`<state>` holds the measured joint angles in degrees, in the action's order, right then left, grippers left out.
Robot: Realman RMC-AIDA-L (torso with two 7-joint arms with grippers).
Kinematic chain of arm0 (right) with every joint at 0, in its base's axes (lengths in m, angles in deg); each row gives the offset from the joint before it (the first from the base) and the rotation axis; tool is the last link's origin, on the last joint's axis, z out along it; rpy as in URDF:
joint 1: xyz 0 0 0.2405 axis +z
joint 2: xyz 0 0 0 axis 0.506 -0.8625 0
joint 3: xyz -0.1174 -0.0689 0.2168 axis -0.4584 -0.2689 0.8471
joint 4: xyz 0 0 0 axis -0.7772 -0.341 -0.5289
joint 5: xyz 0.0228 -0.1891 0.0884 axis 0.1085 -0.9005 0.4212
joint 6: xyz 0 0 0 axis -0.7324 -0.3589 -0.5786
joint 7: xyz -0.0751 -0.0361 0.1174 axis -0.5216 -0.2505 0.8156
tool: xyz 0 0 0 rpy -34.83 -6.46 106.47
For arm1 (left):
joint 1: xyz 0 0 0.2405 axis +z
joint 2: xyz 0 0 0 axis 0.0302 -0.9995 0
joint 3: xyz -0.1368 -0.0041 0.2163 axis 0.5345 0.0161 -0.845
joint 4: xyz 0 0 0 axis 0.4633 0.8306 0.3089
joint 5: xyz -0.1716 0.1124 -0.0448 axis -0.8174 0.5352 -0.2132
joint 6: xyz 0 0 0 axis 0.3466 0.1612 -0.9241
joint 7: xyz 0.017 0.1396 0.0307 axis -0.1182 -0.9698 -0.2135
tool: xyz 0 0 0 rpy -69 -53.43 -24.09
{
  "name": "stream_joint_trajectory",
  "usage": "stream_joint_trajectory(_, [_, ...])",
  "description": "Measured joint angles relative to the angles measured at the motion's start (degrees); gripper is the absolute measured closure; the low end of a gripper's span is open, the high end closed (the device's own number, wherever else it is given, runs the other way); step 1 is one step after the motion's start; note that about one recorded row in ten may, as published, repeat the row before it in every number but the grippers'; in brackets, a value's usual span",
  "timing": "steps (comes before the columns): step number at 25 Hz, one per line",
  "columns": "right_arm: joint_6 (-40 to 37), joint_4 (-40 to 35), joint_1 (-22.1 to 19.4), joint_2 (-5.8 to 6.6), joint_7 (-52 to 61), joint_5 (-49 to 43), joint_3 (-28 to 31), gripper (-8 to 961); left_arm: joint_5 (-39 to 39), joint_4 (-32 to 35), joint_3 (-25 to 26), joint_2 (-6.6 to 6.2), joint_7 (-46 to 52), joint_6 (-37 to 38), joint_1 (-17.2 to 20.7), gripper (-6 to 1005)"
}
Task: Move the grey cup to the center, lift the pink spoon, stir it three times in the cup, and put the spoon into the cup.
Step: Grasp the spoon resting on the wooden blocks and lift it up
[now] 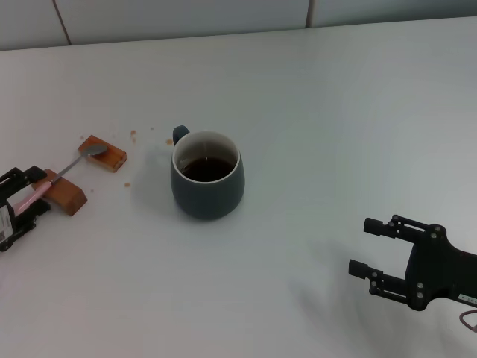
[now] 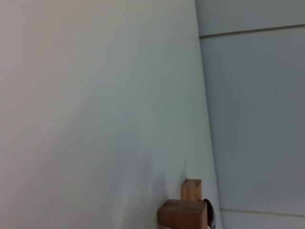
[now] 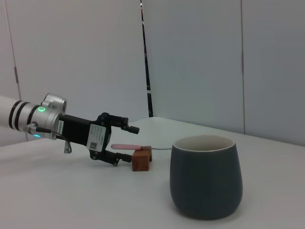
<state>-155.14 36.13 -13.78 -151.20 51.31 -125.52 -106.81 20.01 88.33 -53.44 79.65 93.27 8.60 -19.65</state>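
With the grey cup centred, our left gripper straddles the pink spoon on two wooden blocks at far left, jaws wide; we close squarely on the handle. Right gripper idles open, near right.

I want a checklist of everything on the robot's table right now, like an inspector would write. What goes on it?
Surface: white table, a few brown crumbs near the blocks.
Job's things: grey cup upright near the middle, dark drink inside; pink spoon lying across two wooden blocks.
Clutter: nothing seen beyond the blocks.
Grippers: left gripper open around the spoon's pink handle; right gripper open, apart from the cup.
Cables: thin wire by the right arm.
Surroundings: pale wall panels.
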Motion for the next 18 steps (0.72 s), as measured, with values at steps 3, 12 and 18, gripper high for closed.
stream_joint_trajectory(3, [0.00, -0.01, 0.08, 0.00, 0.00, 0.00, 0.00, 250, 0.00, 0.00, 0.00, 0.00, 0.00, 0.00, 0.00, 265])
stream_joint_trajectory(12, [0.00, -0.01, 0.17, 0.00, 0.00, 0.00, 0.00, 250, 0.12, -0.05, -0.49, 0.14, 0.49, -0.57, -0.07, 431])
stream_joint_trajectory(18, [0.00, -0.01, 0.17, 0.00, 0.00, 0.00, 0.00, 250, 0.11, -0.03, -0.49, 0.41, 0.30, -0.98, 0.10, 476])
